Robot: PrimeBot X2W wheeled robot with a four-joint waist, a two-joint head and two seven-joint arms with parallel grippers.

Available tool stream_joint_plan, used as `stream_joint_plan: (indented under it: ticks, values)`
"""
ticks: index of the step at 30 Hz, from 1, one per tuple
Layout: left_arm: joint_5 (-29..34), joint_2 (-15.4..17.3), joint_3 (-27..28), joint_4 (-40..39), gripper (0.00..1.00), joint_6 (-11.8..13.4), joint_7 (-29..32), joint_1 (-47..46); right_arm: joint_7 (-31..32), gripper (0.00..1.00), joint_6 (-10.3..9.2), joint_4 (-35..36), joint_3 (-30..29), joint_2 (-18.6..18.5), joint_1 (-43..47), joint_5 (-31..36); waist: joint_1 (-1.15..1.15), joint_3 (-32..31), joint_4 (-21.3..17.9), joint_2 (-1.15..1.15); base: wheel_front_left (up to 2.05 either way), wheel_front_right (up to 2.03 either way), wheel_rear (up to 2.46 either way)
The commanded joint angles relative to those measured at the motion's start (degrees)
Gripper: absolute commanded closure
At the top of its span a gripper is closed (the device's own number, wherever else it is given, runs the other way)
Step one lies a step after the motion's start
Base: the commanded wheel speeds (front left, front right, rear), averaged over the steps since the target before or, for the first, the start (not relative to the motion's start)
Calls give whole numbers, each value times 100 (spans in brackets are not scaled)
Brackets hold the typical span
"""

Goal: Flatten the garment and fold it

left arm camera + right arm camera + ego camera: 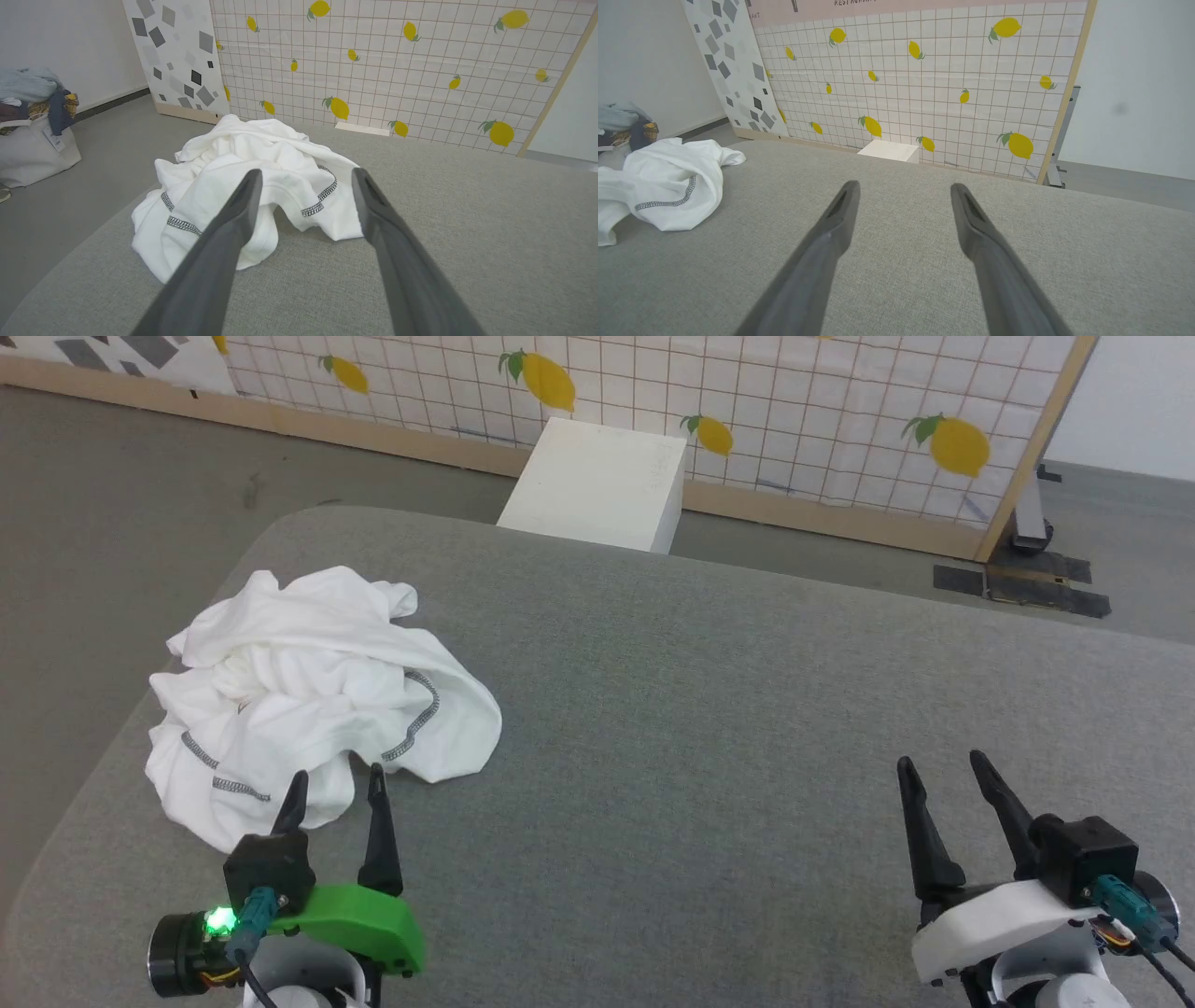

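**White shirt lies crumpled at the left, both grippers open**

On the left gripper (337,773) the two dark fingers stand spread apart with nothing between them, and the tips point at the near edge of the garment (317,691). (Whether a tip touches the cloth, I cannot tell.) In the left wrist view, the near edge of the cloth rises in a small arch between the two fingers. The right gripper (939,759) is spread wide in the same way and is empty. It is over bare table at the right side, well apart from the garment.

The garment is a thin white shirt in a crumpled heap, not flat and not folded. It lies on the left part of the grey fabric-covered table (700,709), near the rounded left corner. Grey-black zigzag stitching runs in curved lines over its front folds.

Beyond the far edge of the table a white box (597,485) stands on the floor, just before a grid-patterned screen with yellow lemons (840,411). Left of this screen is a white panel with grey shapes (177,56). In the left wrist view, a pale bag (32,154) filled with clothes stands on the floor, well apart from the table.
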State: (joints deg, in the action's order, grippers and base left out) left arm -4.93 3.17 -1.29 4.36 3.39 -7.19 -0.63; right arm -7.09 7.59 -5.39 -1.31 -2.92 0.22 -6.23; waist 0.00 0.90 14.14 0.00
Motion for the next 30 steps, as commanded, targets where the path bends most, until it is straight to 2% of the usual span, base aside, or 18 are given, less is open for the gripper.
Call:
stream_joint_plan:
  ticks: [1, 30]
  values:
    - [-43, -15, -15, 27, 0, 46, -55, 27, -61, 0, -6, -36, 4, 2, 80, -55, 0, 12, 52, 0, 0, 0, 0]
    - [-180, -22, -66, 232, 0, 205, -397, 22, -405, 0, -8, -245, -19, 3, 167, -238, 0, 21, 670, 0, 0, 0, 0]
